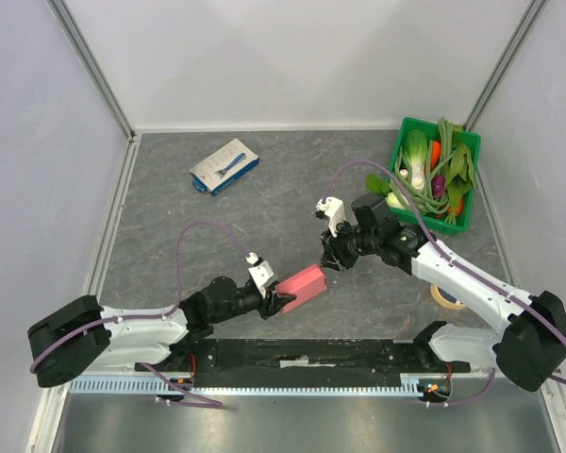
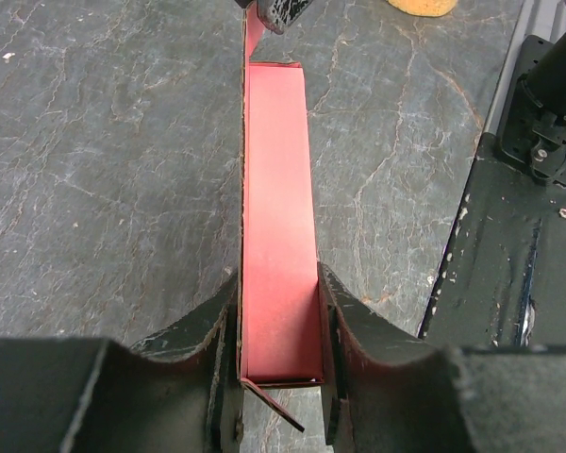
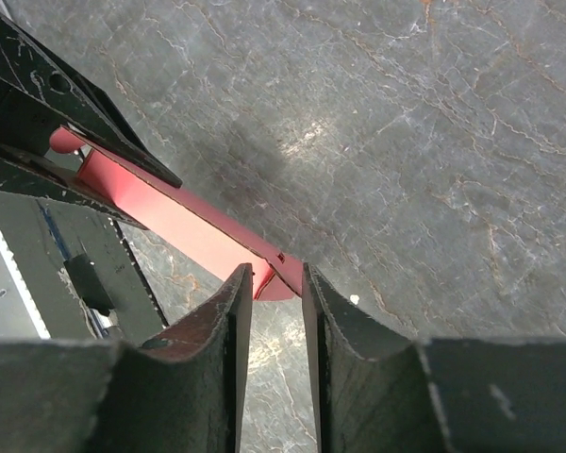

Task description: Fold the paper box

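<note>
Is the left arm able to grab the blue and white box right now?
Probably not yet. The left gripper is clamped on the paper box, so it is full. The blue-and-white box lies uncovered, farther back on the table.

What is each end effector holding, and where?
Left end effector clamps the paper box across one end. Right end effector is at the opposite tab; grip unclear.

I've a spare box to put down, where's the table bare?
Bare: far left, between the white-and-blue box and the left wall; far middle, between that box and the green basket. Crowded: centre, around the held paper box, and near right by the tape roll.
</note>
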Tool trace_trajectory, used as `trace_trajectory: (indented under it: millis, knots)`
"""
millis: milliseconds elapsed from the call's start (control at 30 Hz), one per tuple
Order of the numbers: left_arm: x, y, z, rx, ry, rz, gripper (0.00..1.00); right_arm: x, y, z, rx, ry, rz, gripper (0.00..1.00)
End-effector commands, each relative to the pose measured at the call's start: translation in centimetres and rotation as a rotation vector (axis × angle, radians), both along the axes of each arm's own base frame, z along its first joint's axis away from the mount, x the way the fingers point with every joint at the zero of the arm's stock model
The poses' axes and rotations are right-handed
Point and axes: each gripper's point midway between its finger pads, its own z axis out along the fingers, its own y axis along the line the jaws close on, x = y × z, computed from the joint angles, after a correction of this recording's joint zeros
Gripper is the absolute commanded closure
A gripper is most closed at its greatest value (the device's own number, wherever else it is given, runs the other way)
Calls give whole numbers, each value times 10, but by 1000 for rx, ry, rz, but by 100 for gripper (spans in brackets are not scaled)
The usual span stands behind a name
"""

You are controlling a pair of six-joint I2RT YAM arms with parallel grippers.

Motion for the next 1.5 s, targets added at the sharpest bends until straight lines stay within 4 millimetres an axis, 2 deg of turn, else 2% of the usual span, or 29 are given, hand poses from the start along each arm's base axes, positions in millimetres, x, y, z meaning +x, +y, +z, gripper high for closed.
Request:
trace_trajectory:
  millis: [0,133,267,300,467,533,567,600,667,700,833,867,933,967,1033,1067,1100,1167,1467]
  knots:
    - [1,-1,9,-34,-31,-8,81,-1,11,16,45,-29,49,68]
    - [1,-2,10,-33,-32,-9,81,-2,12,16,48,-29,56,80]
    - [4,-3,10,-27,-31,3,81,-3,15,14,57,-21,56,99]
    - [7,-2,9,-24,-32,18,81,-4,16,13,57,-17,53,100]
    - [20,-1,12,3,-65,73,82,5,17,11,56,-10,-46,100]
    - [33,-1,13,28,-95,123,82,7,18,10,71,18,-118,100]
    - [35,-3,14,35,-106,125,83,10,21,15,98,-3,-141,100]
    - [37,-6,17,32,-117,121,83,13,16,6,79,-12,-190,100]
    - [41,-8,12,59,-130,121,83,18,17,6,119,-6,-262,100]
    - [43,-9,14,55,-139,129,84,19,12,-3,100,-6,-298,100]
    - [43,-12,6,73,-134,119,85,22,4,-10,96,-69,-356,100]
    - [43,-11,4,73,-130,121,85,24,6,-3,127,-102,-353,100]
    - [43,-11,3,69,-133,123,85,23,1,-11,122,-121,-373,100]
    - [43,-11,2,73,-133,122,85,24,2,-6,146,-134,-381,100]
    - [44,-11,-1,82,-134,124,85,21,-2,-14,138,-136,-393,100]
    - [44,-11,0,80,-135,125,85,24,0,-5,175,-166,-402,100]
    - [45,-11,-1,83,-135,125,85,22,-2,-11,174,-156,-417,100]
    - [45,-12,-1,83,-138,124,85,24,-5,-9,186,-171,-450,100]
    - [46,-13,-5,96,-133,121,86,14,-8,-18,225,-190,-486,100]
